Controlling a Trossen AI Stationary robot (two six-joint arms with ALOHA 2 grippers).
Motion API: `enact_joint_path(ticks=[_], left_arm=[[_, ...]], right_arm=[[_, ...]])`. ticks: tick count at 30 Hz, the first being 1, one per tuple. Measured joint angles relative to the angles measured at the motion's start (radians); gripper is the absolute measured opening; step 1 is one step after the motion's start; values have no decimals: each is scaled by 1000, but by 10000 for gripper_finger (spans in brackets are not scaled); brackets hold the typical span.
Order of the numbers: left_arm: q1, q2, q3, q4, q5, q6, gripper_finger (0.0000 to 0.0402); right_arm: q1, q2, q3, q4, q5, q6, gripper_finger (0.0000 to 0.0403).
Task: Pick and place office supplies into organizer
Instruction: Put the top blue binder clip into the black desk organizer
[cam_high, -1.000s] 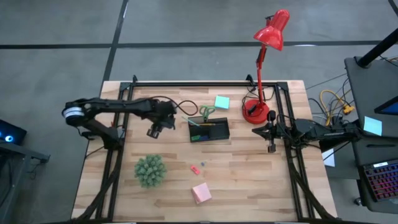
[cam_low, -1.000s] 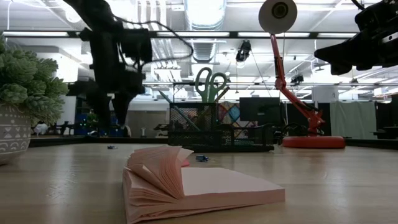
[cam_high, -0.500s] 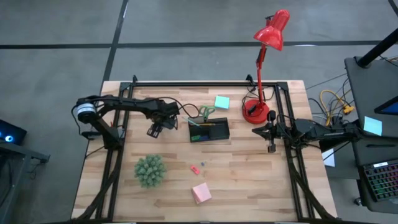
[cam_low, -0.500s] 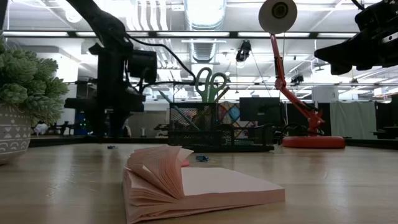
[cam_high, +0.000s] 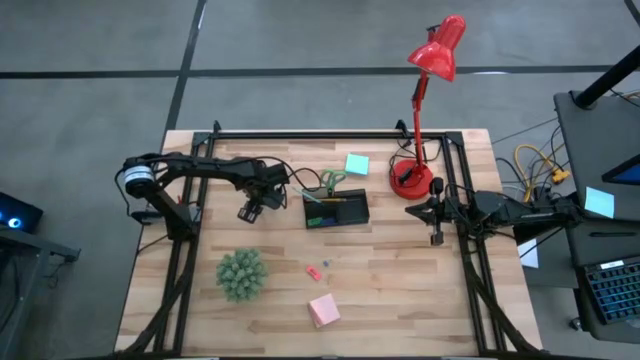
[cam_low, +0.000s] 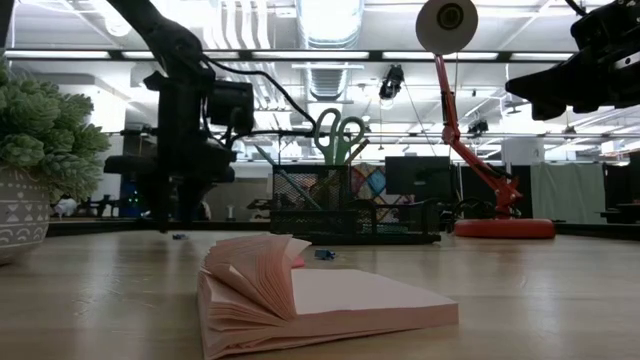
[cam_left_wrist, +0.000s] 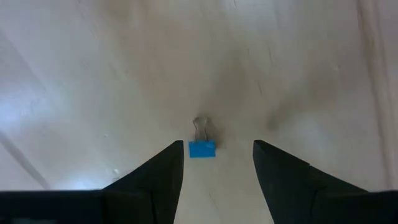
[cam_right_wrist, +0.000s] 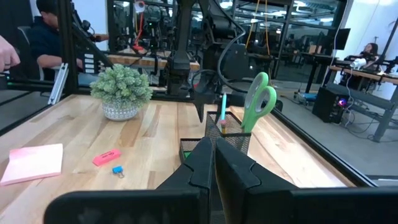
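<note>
Left wrist view: blue binder clip (cam_left_wrist: 202, 149) between fingers (cam_left_wrist: 158, 180).

Probably a robotics lab: open hall with ceiling ducts (cam_low: 330, 75), monitors (cam_low: 418, 176), workstation desks (cam_right_wrist: 367, 78).

1 camera looks straight down on the whole table (cam_high: 400, 300). 1 sits at tabletop level, close behind the pink notepad (cam_low: 300, 300). 2 wrist cameras look past their fingers; all but the left wrist one share the organizer (cam_high: 336, 209).

Red lamp (cam_high: 432, 60), green scissors (cam_right_wrist: 258, 99), pink notepad (cam_low: 310, 297), blue clip (cam_left_wrist: 201, 149), black tray (cam_high: 336, 209), possibly pink eraser (cam_right_wrist: 106, 157).
</note>
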Motion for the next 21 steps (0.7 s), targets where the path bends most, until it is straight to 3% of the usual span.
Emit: enact_joint_path(ticks=[21], left_arm=[[36, 8, -26, 64, 4, 28, 180]], right_arm=[[0, 0, 0, 0, 0, -7, 9]])
